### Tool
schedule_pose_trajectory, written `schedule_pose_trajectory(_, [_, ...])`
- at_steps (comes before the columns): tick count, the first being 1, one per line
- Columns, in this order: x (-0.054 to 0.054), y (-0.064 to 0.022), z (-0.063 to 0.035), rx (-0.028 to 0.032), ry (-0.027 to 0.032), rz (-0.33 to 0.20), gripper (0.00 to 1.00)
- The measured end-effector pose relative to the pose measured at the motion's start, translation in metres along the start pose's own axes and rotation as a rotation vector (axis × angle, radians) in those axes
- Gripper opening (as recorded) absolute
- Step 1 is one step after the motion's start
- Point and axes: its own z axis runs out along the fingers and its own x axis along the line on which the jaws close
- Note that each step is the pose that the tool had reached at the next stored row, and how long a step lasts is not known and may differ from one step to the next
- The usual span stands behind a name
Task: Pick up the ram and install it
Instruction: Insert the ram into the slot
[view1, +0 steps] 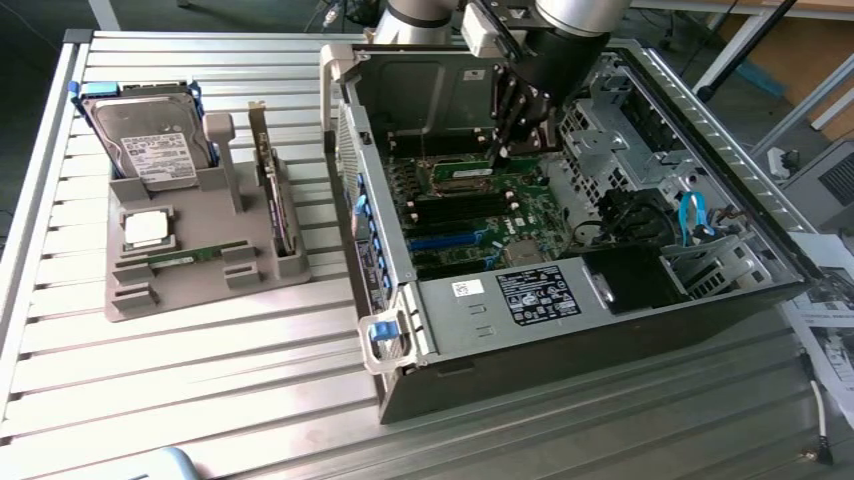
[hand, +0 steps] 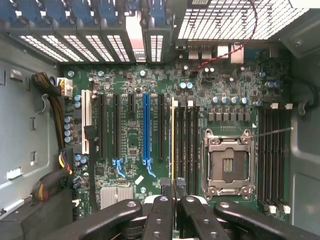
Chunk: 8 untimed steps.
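Grey tray (view1: 200, 288) at the exterior view's left carries a hard drive (view1: 147, 140) and 1 upright card (view1: 274, 200). To its right sits an open computer case (view1: 601, 335), with the gripper (view1: 514, 150) inside over the motherboard (view1: 467, 215). In the wrist view its fingers (hand: 161, 212) clamp the ram (hand: 173, 145) edge-on, probably just above the memory slots (hand: 186, 145), beside the empty processor socket (hand: 227, 165).

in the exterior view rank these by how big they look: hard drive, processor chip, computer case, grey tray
Largest to smallest as they look in the exterior view:
1. computer case, by far
2. grey tray
3. hard drive, standing in the tray
4. processor chip, lying on the tray
No close calls.
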Motion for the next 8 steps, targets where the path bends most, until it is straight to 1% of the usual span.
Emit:
schedule_pose_trajectory(3, [0.0000, -0.0045, -0.0002, 0.0000, 0.0001, -0.001, 0.12])
schedule_pose_trajectory(8, [-0.0001, -0.0062, -0.0002, -0.0001, 0.0002, -0.003, 0.12])
